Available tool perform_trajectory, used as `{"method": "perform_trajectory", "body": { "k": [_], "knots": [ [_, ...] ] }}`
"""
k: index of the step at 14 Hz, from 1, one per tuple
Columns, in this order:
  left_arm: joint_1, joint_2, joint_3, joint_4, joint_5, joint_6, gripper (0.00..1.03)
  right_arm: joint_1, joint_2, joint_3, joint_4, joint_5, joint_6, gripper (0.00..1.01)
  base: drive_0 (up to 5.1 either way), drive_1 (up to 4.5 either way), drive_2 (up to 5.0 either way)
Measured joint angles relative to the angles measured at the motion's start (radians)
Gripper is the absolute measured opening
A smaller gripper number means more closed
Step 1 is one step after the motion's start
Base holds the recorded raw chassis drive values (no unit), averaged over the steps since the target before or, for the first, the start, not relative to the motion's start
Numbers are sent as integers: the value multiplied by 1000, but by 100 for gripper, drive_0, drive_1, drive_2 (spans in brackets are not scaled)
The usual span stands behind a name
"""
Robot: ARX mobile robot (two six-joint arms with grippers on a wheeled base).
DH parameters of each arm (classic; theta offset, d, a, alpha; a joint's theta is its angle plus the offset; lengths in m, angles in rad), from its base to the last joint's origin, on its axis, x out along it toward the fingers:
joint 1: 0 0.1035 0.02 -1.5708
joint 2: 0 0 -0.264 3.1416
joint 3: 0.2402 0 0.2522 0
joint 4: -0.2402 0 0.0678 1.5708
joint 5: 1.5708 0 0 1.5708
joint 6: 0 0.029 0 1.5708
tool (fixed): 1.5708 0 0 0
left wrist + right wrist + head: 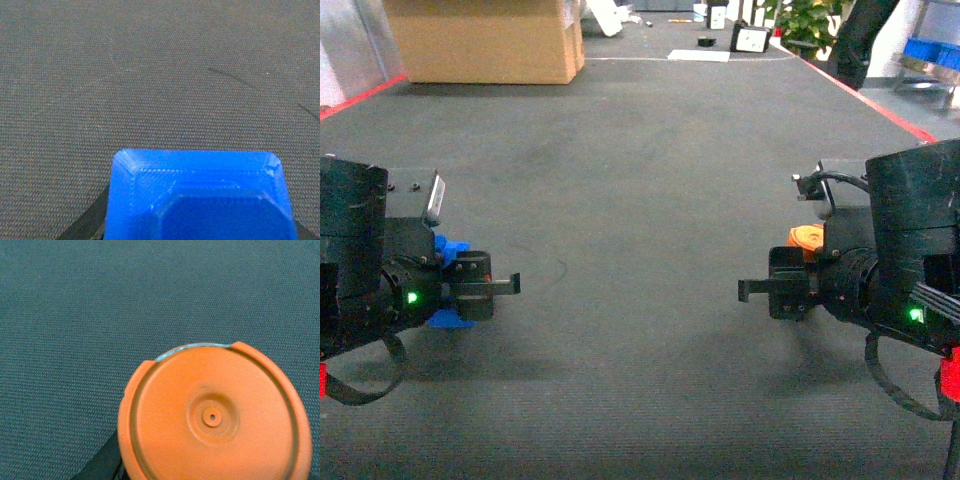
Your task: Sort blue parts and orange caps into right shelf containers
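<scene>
Left tool (480, 285) clamped on blue part (197, 197), right tool (780, 285) clamped on orange cap (215, 415)

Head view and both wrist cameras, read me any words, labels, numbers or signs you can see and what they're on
No readable text in any view.
Cardboard box: no print legible.
White items at the back: too small and blurred to read.
Blue part: no markings.
Orange cap: only moulded rings, no lettering.
</scene>
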Motion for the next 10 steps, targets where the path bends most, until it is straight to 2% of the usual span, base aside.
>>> {"method": "perform_trajectory", "body": {
  "k": [4,6,8,10],
  "knots": [
    [1,-73,-68,46,-16,-22,44,1,-48,-48,64,6,0,44,0,0,0],
    [-8,-185,-137,122,-47,-20,44,-2,-141,-109,126,20,-14,44,0,0,0],
    [-37,-338,-237,238,-102,15,44,-2,-273,-201,194,30,-26,44,0,0,0],
    [-67,-496,-350,332,-174,79,44,-2,-447,-314,211,56,-45,44,0,0,0]
  ]
}}
